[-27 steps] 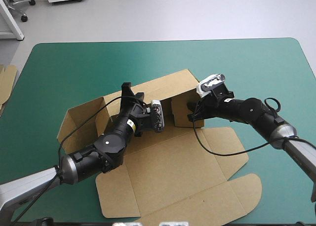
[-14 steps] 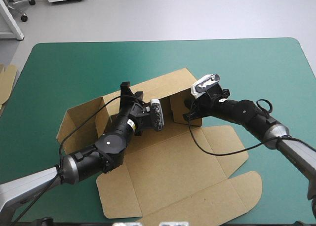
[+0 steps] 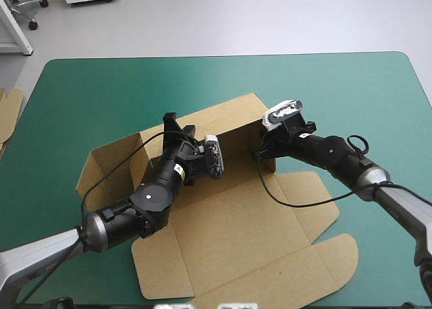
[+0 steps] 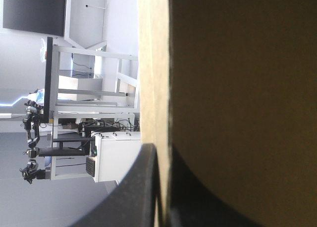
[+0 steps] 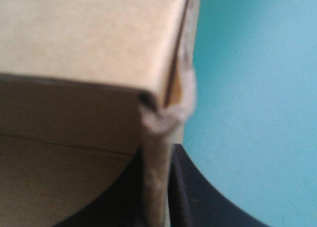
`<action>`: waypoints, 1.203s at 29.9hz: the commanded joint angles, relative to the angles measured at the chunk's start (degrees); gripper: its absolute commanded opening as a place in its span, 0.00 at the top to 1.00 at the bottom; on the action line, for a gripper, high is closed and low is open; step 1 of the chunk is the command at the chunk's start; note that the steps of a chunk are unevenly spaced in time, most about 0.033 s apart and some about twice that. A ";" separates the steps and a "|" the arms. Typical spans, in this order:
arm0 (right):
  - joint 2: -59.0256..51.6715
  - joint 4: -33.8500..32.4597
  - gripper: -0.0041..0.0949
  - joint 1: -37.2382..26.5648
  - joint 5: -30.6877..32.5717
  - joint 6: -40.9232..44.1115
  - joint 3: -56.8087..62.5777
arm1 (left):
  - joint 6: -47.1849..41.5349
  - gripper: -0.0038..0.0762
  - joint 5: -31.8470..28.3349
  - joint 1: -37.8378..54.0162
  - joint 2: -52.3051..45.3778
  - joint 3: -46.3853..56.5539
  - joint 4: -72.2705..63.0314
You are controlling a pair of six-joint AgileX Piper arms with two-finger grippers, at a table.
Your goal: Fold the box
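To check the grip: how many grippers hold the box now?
2. The left gripper is shut on the raised far wall of the box; the right gripper is shut on its right wall near the corner.

**You are finding no readable text in any view.**
You are looking at one small yellowish label (image 3: 179,169) sitting on the left arm (image 3: 150,195) in the high view, and it is showing too small for you to make out any letter or number. The brown box (image 3: 236,221) is showing you only plain board in all three views, with no print, brand or sign that can be read.
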 commanded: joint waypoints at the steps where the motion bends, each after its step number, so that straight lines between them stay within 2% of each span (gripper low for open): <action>1: -1.86 1.62 0.97 1.40 1.98 -0.65 -1.66 | -3.69 0.97 -1.99 -0.53 -0.99 -1.06 1.68; 15: -1.86 1.71 0.97 1.55 1.40 -0.53 -1.66 | -3.43 0.96 -2.06 -0.64 -1.24 -1.06 1.02; 17: -1.86 1.71 0.97 1.55 1.05 -0.53 -1.66 | -3.43 0.91 -2.93 -0.74 -1.72 -1.06 0.89; 24: -1.86 1.71 0.97 1.55 0.45 -0.42 -1.66 | -3.43 0.61 -2.10 -3.09 -2.81 -1.06 0.29; 26: -1.86 1.71 0.97 1.55 0.46 -0.42 -1.66 | -3.43 0.55 -0.95 -4.42 -2.97 -1.06 0.39; 36: -1.86 1.71 0.97 1.55 -0.73 -0.42 -1.66 | -3.56 0.53 5.92 -11.16 -4.60 -1.06 -1.17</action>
